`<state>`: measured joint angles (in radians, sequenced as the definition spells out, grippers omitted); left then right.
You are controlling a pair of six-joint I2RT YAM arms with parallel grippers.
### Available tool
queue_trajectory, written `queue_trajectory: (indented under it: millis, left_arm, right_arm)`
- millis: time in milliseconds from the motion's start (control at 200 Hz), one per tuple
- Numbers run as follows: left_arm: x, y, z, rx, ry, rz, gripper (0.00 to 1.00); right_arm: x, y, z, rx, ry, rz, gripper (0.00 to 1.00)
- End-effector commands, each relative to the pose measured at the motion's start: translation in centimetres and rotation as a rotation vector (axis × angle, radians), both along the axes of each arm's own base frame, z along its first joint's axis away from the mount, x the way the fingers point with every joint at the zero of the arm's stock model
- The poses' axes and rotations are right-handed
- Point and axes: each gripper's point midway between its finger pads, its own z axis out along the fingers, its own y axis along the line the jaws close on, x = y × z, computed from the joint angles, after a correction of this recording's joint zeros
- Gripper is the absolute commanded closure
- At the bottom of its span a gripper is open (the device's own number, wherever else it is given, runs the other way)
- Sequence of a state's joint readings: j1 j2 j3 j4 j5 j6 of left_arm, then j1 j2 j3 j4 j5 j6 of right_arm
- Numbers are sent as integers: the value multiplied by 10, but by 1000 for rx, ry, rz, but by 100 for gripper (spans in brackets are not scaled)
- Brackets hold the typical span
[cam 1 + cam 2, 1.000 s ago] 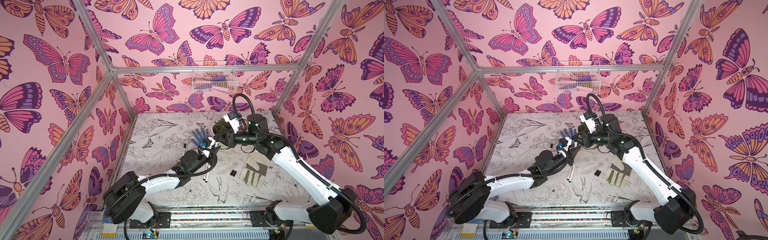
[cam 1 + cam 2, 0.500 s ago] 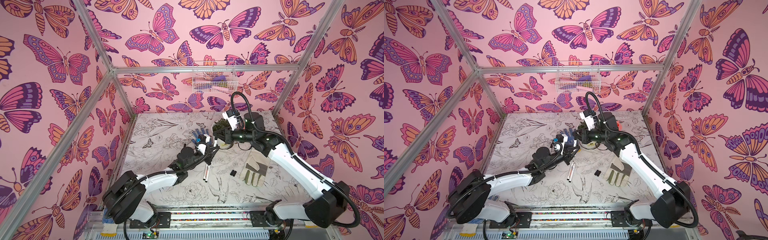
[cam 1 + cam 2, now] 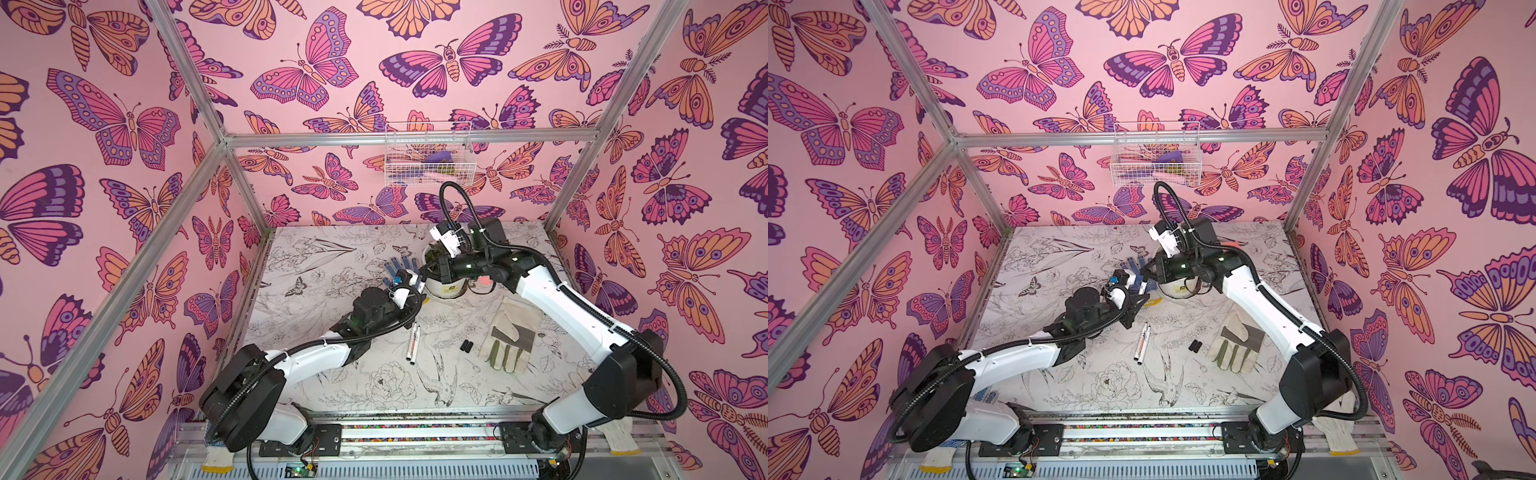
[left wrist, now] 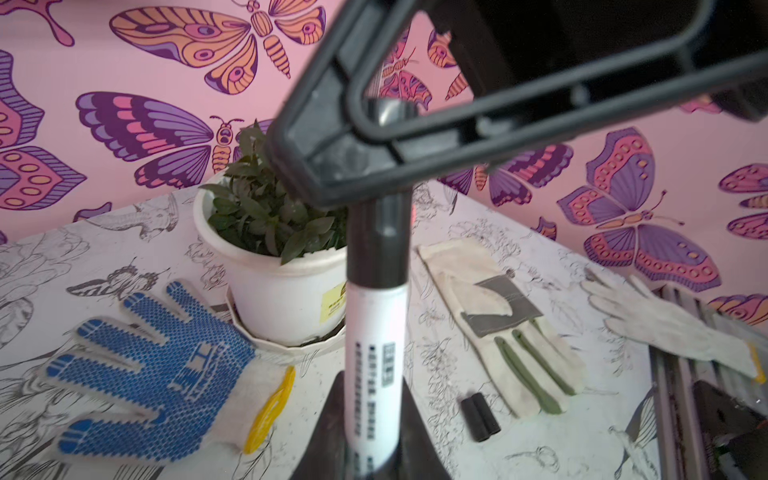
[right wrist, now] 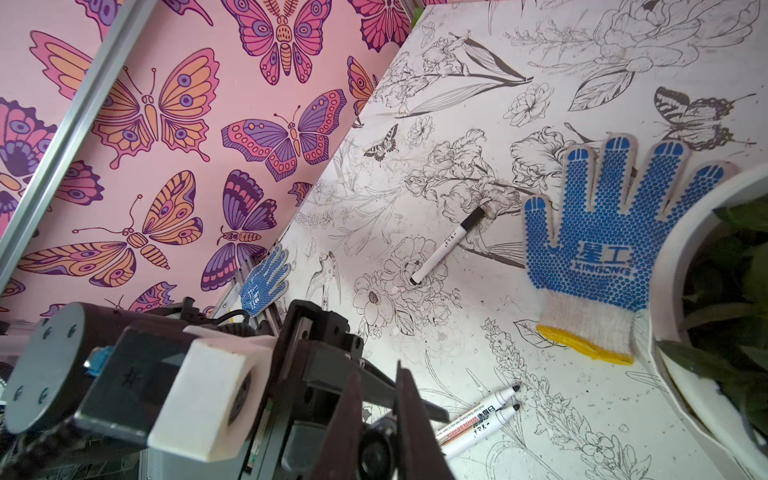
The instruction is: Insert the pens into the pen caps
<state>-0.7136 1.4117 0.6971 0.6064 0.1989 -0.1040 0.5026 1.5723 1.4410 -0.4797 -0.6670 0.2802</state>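
Observation:
My left gripper [image 4: 374, 399] is shut on a white pen [image 4: 376, 365] and holds it up beside the plant pot. A black pen cap [image 4: 378, 249] sits on the pen's far end. My right gripper [image 5: 377, 368] is shut on that cap. In both top views the two grippers meet tip to tip, left [image 3: 417, 297] and right [image 3: 424, 277]. Two uncapped pens [image 3: 414, 343] lie side by side mid-table, and two loose pen caps [image 3: 467, 345] lie to their right. A capped pen [image 5: 449, 245] lies near the blue glove.
A white pot with a plant [image 3: 446, 286] stands right behind the grippers. A blue-dotted glove [image 3: 401, 266] lies left of it, and a leather glove [image 3: 511, 336] lies at the right. A wire basket [image 3: 428, 153] hangs on the back wall. More gloves lie on the front rail [image 4: 665, 324].
The left gripper has moved the pen a little to the left, away from the pot. The right gripper has come in to meet it and its jaws have closed on the cap.

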Motion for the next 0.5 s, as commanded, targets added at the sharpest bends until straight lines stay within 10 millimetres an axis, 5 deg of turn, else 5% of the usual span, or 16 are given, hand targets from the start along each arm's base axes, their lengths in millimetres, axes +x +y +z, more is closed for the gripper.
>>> queue_trajectory:
  millis: [0,291,496]
  left_arm:
    - [-3,22,201,-391,-497,33,100]
    - [-5,40,258,-726,-447,-152,100]
    - [-5,42,271,-753,-454,-152,100]
  right_arm:
    - [-76,-12,-93,-230,416,114,100]
    - [-76,-9,-105,-232,441,116,100]
    - [-76,-9,-107,-236,448,123,100]
